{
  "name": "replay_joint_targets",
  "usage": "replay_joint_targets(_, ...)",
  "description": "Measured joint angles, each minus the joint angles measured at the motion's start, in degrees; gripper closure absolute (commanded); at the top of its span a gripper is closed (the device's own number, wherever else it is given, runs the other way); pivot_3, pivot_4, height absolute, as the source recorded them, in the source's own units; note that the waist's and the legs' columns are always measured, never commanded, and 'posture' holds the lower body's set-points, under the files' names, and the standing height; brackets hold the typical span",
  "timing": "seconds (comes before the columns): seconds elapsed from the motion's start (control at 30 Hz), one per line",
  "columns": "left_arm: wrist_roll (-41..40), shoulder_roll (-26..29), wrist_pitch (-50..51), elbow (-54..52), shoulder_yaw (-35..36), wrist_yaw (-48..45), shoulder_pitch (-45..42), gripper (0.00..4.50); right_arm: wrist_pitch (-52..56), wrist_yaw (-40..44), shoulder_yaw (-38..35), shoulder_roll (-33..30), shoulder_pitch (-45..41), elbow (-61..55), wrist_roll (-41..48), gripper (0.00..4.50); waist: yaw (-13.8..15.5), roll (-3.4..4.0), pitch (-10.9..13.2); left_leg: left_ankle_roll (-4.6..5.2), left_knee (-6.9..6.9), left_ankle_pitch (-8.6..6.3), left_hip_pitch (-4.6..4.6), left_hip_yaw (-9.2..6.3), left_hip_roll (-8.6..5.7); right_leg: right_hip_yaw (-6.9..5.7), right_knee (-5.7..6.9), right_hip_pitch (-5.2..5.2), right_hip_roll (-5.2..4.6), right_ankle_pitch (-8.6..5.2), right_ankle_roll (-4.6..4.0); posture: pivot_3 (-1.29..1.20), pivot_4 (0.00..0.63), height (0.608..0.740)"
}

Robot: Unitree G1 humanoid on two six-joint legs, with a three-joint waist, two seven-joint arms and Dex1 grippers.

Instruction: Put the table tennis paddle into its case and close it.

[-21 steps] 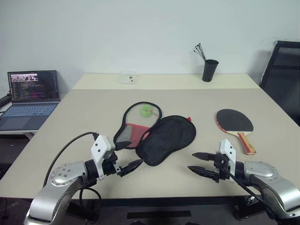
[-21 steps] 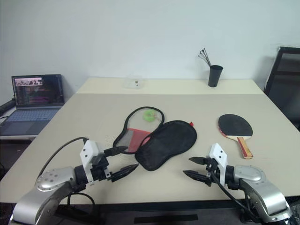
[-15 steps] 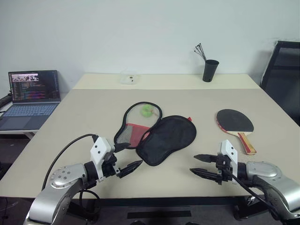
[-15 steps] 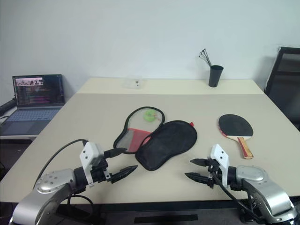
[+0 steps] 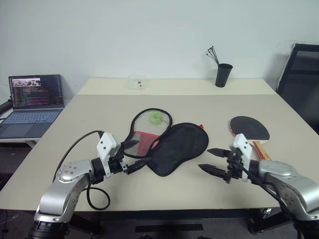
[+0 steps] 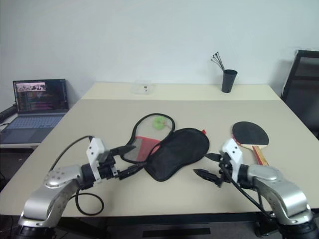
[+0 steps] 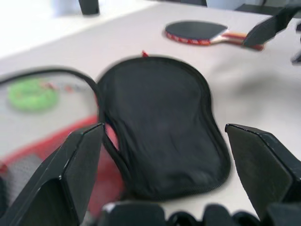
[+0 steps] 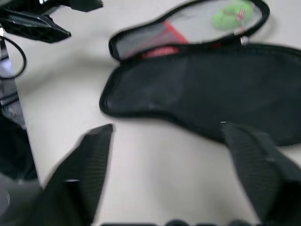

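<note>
Both end effectors, left (image 5: pixel 135 154) and right (image 5: pixel 213 161), wide and empty, advanced toward the soft unzipped case (image 5: pixel 169 143).

Tan wooden handle of black-faced table tennis paddle (image 5: pixel 249 128): near end hidden behind right gripper (image 5: pixel 215 160). Black chair (image 5: pixel 300 74), 2 o'clock: cut by frame edge.

A smooth, matt beige top is seen on the table (image 5: pixel 89 119). The case (image 5: pixel 169 142) is made of soft black cloth and fine mesh, with a red panel. A matt black rubber face and a wooden handle are shown by the table tennis paddle (image 5: pixel 250 130). A fuzzy surface is seen on the green ball (image 5: pixel 156 117).
</note>
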Motion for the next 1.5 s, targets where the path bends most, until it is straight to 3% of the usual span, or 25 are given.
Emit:
replay_joint_targets(0.17,-0.41,0.58,0.05,3.17,-0.68,-3.25,-3.86,0.00,3.07,-3.16,-0.61,2.80,-3.32,1.49,1.13,0.06,0.03,-0.01,0.01,0.00,0.00,0.00,-0.08,0.01,-0.03,-0.01,-0.04,-0.03,0.00,0.03,0.05,0.00,0.150,0.740)
replay_joint_targets(0.43,-2.44,6.47,1.05,10.36,-0.23,-13.25,-10.48,0.00,12.24,-12.71,-0.58,4.55,-7.36,7.35,-1.30,0.06,-0.07,-0.01,0.01,0.00,-0.01,0.00,-0.07,0.04,-0.03,0.00,0.04,-0.10,0.01,0.03,0.03,0.00,0.150,0.740)
replay_joint_targets(0.67,-3.46,9.80,3.76,12.86,-0.35,-20.16,-13.51,0.00,16.74,-18.80,-0.31,10.93,-9.54,12.43,-2.70,0.06,-0.32,-0.01,0.01,0.00,-0.01,0.00,-0.16,0.06,-0.04,0.02,0.11,-0.24,0.11,0.02,0.02,0.00,0.150,0.740)
replay_joint_targets(0.83,-3.23,9.93,3.90,13.74,-0.35,-20.62,-14.28,0.00,19.83,-23.09,-3.76,18.67,-12.61,16.63,-1.91,0.06,-0.80,-0.01,0.01,0.01,0.00,0.00,-0.17,0.04,0.01,0.04,0.15,-0.24,0.14,0.03,0.03,0.00,0.150,0.740)
replay_joint_targets(1.33,-3.00,9.83,3.71,13.61,-0.35,-20.04,-14.03,0.00,25.71,-27.25,-8.60,27.87,-16.72,18.95,1.39,0.06,-1.16,-0.01,0.01,0.01,-0.01,0.00,-0.18,0.04,0.06,0.07,0.17,-0.26,0.13,0.03,0.03,0.00,0.150,0.740)
replay_joint_targets(1.43,-2.96,9.63,3.55,13.58,-0.35,-19.83,-13.86,0.00,25.05,-28.66,-9.12,29.99,-17.31,20.44,1.29,0.66,-1.19,-0.01,0.01,0.01,-0.01,0.00,-0.18,0.04,0.07,0.08,0.18,-0.27,0.13,0.03,0.03,0.00,0.150,0.740)
replay_joint_targets(1.5,-2.95,9.57,3.55,13.33,-0.35,-19.60,-13.58,0.00,24.85,-29.57,-9.17,30.83,-17.82,20.97,1.27,1.35,-1.20,-0.01,0.01,0.01,-0.01,0.00,-0.18,0.04,0.07,0.08,0.18,-0.27,0.13,0.03,0.03,0.00,0.150,0.740)
